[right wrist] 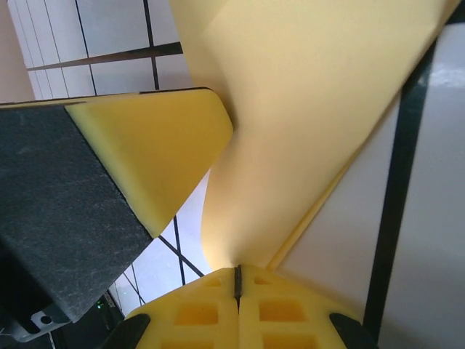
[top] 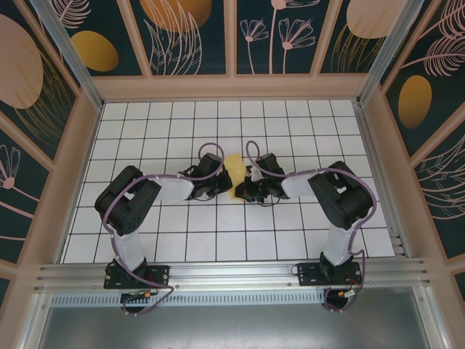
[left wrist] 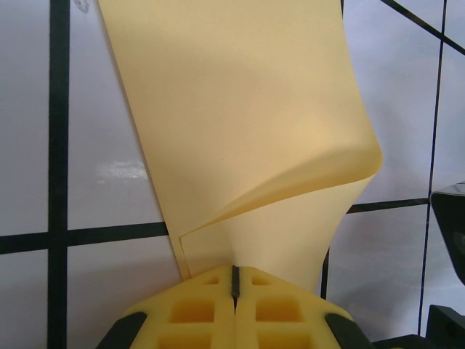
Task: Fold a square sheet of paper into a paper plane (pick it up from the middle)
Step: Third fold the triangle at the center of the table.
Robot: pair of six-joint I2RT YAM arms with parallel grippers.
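The square sheet of paper (top: 233, 166), at the centre of the top view, lies doubled over with one flap bowed. Left gripper (left wrist: 235, 282) and right gripper (right wrist: 237, 280) each pinch its edge, jaws closed. Early stage, by appearance: creases soft, no pointed plane yet.

Left claw (top: 216, 187) and right claw (top: 252, 190) are jamming up 9 and 3 o'clock around the sheet of paper (top: 234, 169); worktop (top: 145, 240) toward 12 and 6 is sitting open.

No writing, label or number can be read — none.
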